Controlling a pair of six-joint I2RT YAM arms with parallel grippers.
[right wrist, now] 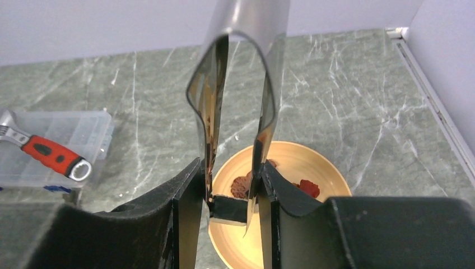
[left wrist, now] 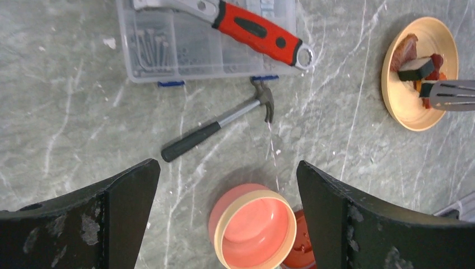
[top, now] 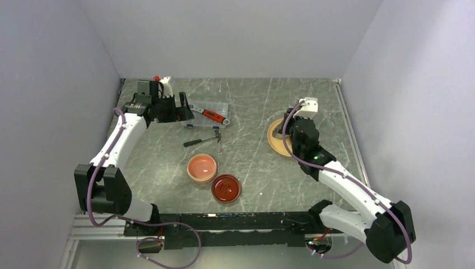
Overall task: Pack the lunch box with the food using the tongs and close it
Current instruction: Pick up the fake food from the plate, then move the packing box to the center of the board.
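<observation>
Lunch box empty, lid off at its 4 o'clock; my right fingers clamp the tongs around a roll on the plate, left fingers gape empty.

Lunch box open, upright; lid flat just beside; tongs pinching black piece among food pieces.

Got the tub mid tabletop, lid just beside it, nearer and to the right. Hammer behind the tub, case behind that, wrench lying on top. Plate off right, food on it, tongs over it.
</observation>
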